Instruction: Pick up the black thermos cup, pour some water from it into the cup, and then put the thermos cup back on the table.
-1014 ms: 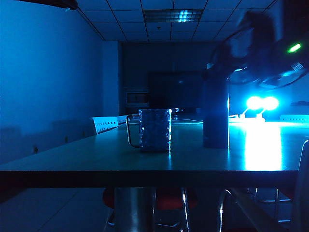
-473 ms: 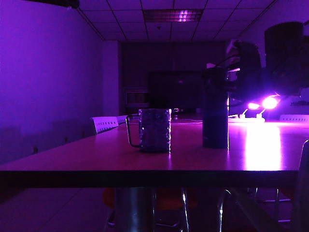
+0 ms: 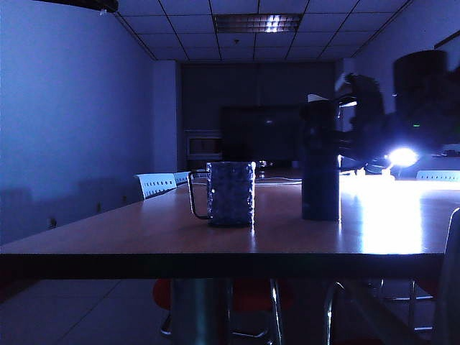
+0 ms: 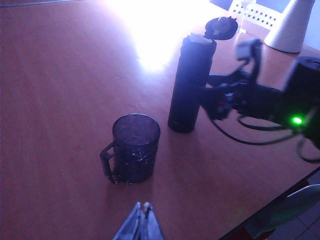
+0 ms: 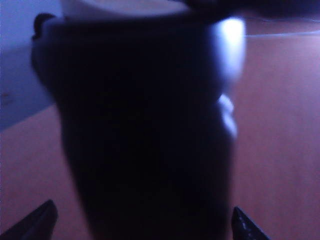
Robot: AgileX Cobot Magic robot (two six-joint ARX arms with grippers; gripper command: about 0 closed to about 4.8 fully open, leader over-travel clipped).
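Left wrist view: thermos cup point(image 4: 189, 82) beside cup point(image 4: 135, 147)

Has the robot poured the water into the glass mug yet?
Not yet. The black thermos cup stands upright on the table with its flip lid open. The open right gripper has a finger on each side of it but hasn't closed. The left gripper hangs shut near the glass mug. Left to do: gripping, lifting, pouring, putting it back.

Right end effector point(image 4: 212, 100) nearer thermos point(image 4: 189, 82)
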